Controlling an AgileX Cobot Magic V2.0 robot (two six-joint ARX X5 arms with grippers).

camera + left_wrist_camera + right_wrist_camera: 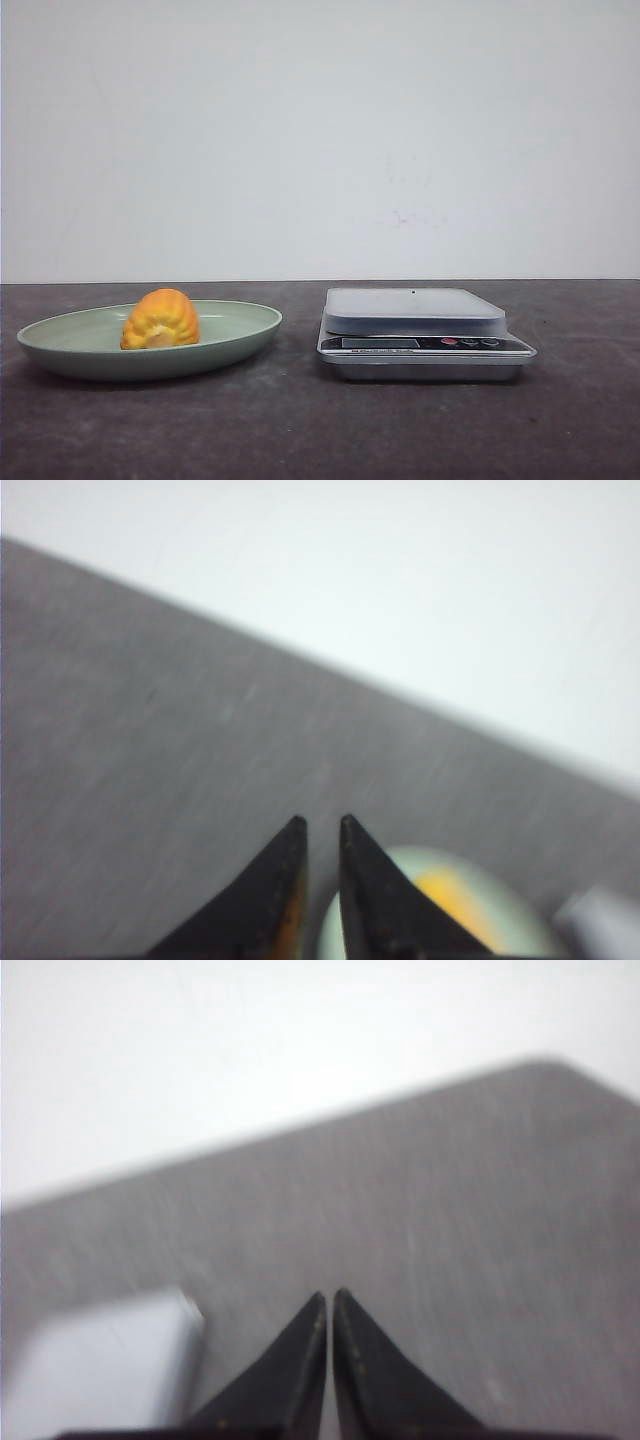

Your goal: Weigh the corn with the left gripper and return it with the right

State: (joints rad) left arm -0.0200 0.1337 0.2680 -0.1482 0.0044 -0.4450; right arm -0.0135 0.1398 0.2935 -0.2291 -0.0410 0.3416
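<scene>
The orange-yellow corn (161, 319) lies on a pale green plate (240, 325) at the left of the dark table. A grey kitchen scale (420, 330) stands to its right, nothing on its platform. Neither gripper shows in the front view. In the left wrist view my left gripper (320, 825) has its fingers nearly together with nothing between them, above the table; the plate (520, 930) and a blurred bit of corn (450, 895) show behind one finger. In the right wrist view my right gripper (329, 1296) is shut and empty, with the scale's pale platform (100, 1365) to one side.
A white wall stands behind the table's far edge (320, 281). Dark tabletop (300, 420) lies in front of the plate and the scale, with a narrow gap between them.
</scene>
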